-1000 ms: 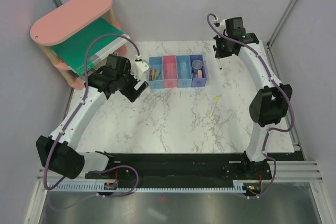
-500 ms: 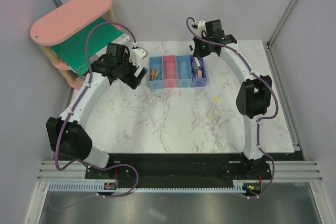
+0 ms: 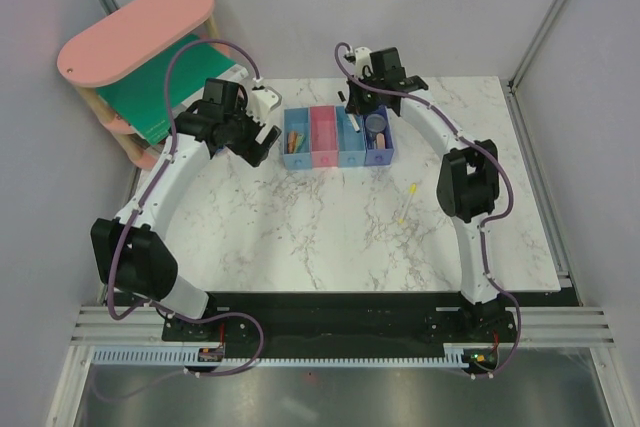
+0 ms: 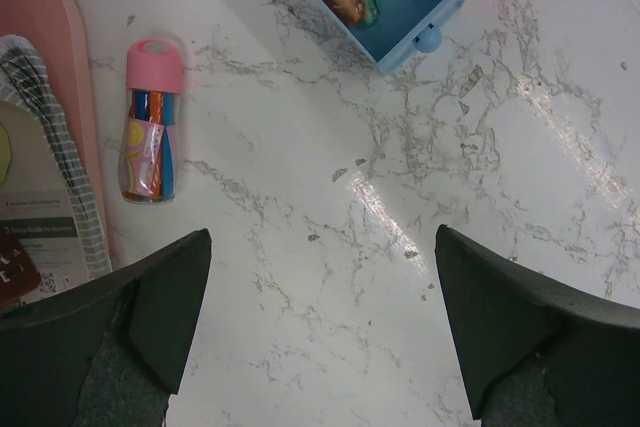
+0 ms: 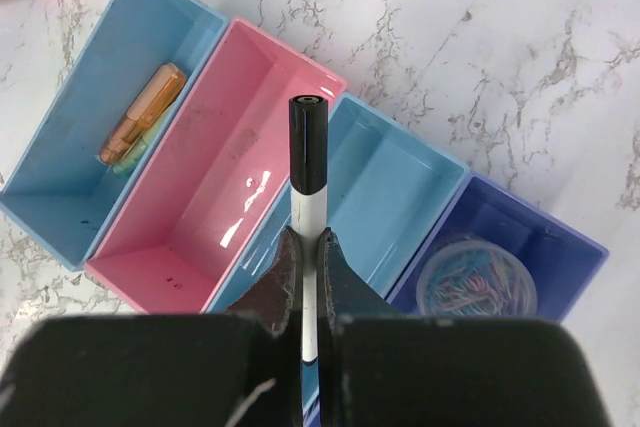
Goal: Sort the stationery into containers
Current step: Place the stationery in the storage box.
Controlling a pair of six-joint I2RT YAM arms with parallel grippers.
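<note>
My right jaws are clamped tight on the thin black-and-white pen, gripping its white barrel so the black end sticks out well past their tips. That end hangs right over the shared wall between the pink bin, ahead and to the left of the jaws, and the middle light-blue bin, ahead and to the right. That is my worry: if I let go here, I judge the pen could strike the wall, straddle both bins, or skid into the wrong one. It also looks long against these bins, so dropped end-on it may lean on a rim and tip out onto the counter. I should sit clearly over one bin before releasing. My left jaws stand wide with nothing between them. The pink-capped tube lies ahead and to their left, just beside the pink shelf, where a careless reach could knock it away. The yellow stick lies well behind the right jaws.
</note>
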